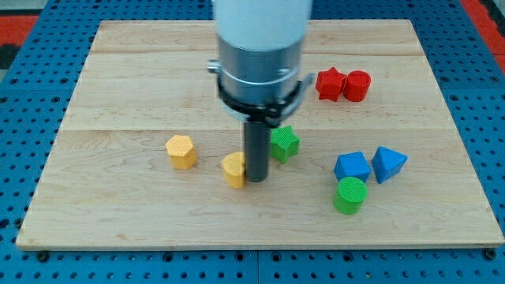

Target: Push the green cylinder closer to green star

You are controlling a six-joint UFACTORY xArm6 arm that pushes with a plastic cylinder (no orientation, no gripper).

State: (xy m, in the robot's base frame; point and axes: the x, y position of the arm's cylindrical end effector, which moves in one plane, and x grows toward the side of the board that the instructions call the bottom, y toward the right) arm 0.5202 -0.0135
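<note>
My tip [256, 180] between yellow block [233, 169] and green star [284, 143]

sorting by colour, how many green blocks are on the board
2: the green star just right of the rod near the board's middle, and the green cylinder lower right, below the blue blocks. The arm could hide another.

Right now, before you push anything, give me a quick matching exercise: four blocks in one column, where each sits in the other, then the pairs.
Blocks:
1. green cylinder
2. green star
3. red star
4. yellow hexagon

Places:
A. just right of my tip
B. view's top right, touching the red cylinder
C. left of my tip, standing alone
D. just below the blue blocks

Pairs: 1-D, 2-A, 3-B, 4-C
</note>
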